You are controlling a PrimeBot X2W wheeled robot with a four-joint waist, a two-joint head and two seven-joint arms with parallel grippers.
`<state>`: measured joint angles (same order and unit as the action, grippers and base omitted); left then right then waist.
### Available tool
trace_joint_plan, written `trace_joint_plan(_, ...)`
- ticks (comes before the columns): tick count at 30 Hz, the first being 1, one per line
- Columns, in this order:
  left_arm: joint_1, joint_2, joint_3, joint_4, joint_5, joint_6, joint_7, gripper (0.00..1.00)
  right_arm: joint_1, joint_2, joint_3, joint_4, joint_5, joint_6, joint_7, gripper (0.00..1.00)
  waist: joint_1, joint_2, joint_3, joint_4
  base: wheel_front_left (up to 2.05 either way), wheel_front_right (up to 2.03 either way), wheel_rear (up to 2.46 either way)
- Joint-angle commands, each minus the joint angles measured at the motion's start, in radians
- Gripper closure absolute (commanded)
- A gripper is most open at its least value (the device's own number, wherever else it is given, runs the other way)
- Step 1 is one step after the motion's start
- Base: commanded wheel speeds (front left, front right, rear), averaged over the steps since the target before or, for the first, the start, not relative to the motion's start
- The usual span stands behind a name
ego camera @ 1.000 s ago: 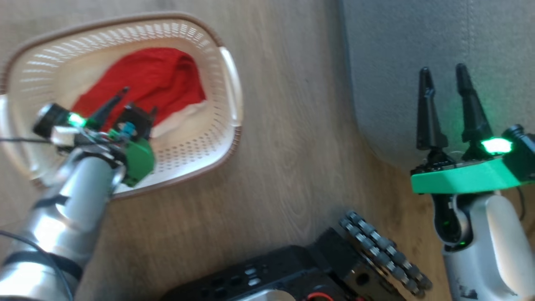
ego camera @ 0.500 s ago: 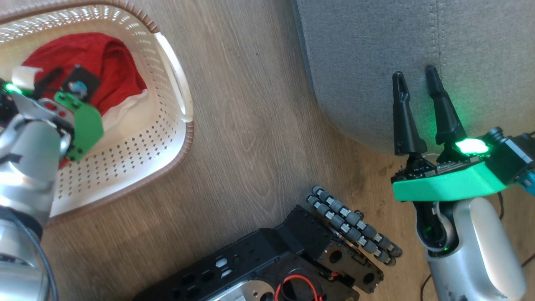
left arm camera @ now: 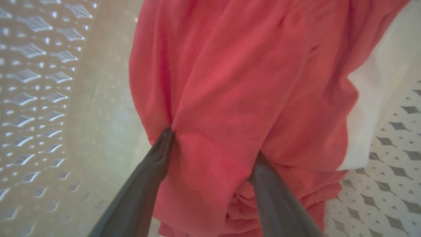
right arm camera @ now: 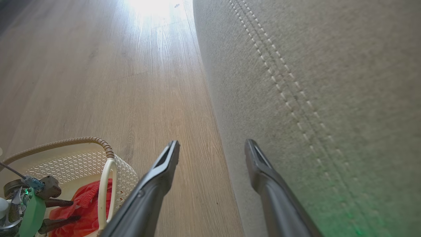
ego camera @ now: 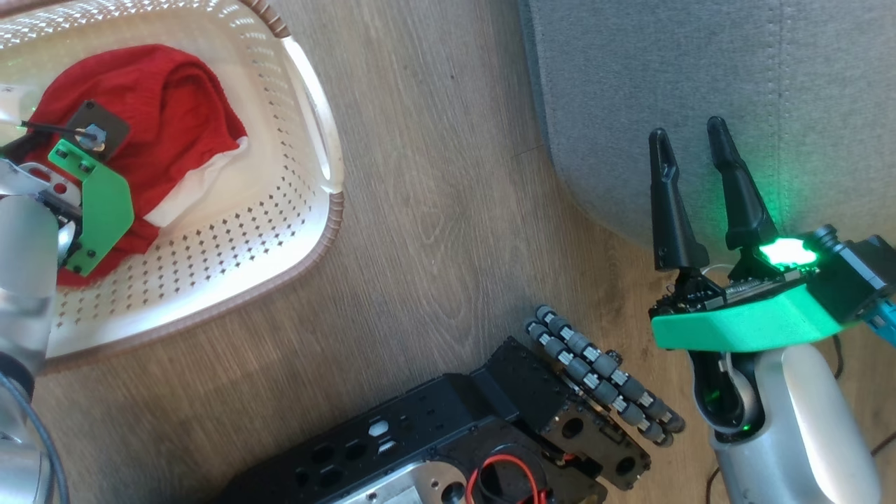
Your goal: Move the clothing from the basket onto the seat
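Clothing (ego camera: 175,91): red heap in basket (ego camera: 294,210), on floor (ego camera: 434,175) beside seat (ego camera: 665,63).
Left gripper (left arm camera: 213,143): fingers spread wide, tips pressed into clothing.
Right gripper (ego camera: 687,129): fingers apart, empty, over seat's corner.

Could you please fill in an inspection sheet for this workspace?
Surface: wooden floor; the basket stands on it.
Job's things: red clothing lies in the basket; grey seat, no garment seen on it.
Clutter: nothing seen.
Grippers: left gripper open, fingers pressed into the clothing astride a fold; right gripper open above the seat's edge.
Cables: red wire on the robot base; thin black cable by the left wrist.
Surroundings: sunlight glare on the floor.
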<state>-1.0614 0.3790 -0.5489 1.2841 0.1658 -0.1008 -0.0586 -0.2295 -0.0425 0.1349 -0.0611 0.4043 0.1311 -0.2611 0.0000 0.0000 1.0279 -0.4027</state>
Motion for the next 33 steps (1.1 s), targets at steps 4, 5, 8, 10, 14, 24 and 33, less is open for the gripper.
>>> trace_joint_plan(4, 0.063, 0.029, 0.005, 0.005, -0.025, -0.019, 0.001, 0.0, 0.064, -0.008, 0.02, -0.036, -0.02, 0.0, -0.001, 0.0, 0.0, 0.0, 0.001, 0.009, 0.0, 0.0, 0.0)
trace_joint_plan(5, 0.064, 0.029, 0.003, 0.006, -0.03, -0.021, -0.001, 0.0, 0.067, -0.008, 0.02, -0.039, -0.024, 0.0, -0.001, 0.0, 0.0, 0.0, 0.001, 0.011, 0.0, 0.0, 0.0)
trace_joint_plan(8, 0.062, 0.024, -0.004, 0.006, -0.041, -0.025, -0.006, 0.0, 0.078, -0.008, 0.011, -0.047, -0.032, 0.0, -0.001, 0.0, 0.0, 0.0, 0.005, 0.017, 0.0, 0.0, 0.0)
trace_joint_plan(10, 0.058, 0.018, -0.009, 0.006, -0.046, -0.026, -0.012, 0.0, 0.081, -0.008, 0.004, -0.052, -0.03, 0.0, -0.001, 0.0, 0.0, 0.0, 0.012, 0.023, 0.0, 0.0, 0.0)
trace_joint_plan(14, 0.047, 0.008, -0.015, 0.006, -0.059, -0.028, -0.023, 0.0, 0.079, -0.008, 0.008, -0.061, -0.04, 0.0, -0.001, 0.0, 0.0, 0.0, 0.024, 0.033, 0.0, 0.0, 0.0)
trace_joint_plan(24, 0.032, -0.011, -0.018, 0.007, -0.092, -0.028, -0.049, 0.83, 0.085, -0.008, 0.011, -0.079, -0.055, 0.0, -0.001, 0.0, 0.0, 0.0, 0.04, 0.049, 0.0, 0.0, 0.0)
trace_joint_plan(33, 0.03, -0.01, -0.022, 0.007, -0.121, -0.028, -0.083, 1.0, 0.059, -0.008, 0.016, -0.068, -0.053, 0.0, -0.001, 0.0, 0.0, 0.0, 0.032, 0.052, 0.0, 0.0, 0.0)
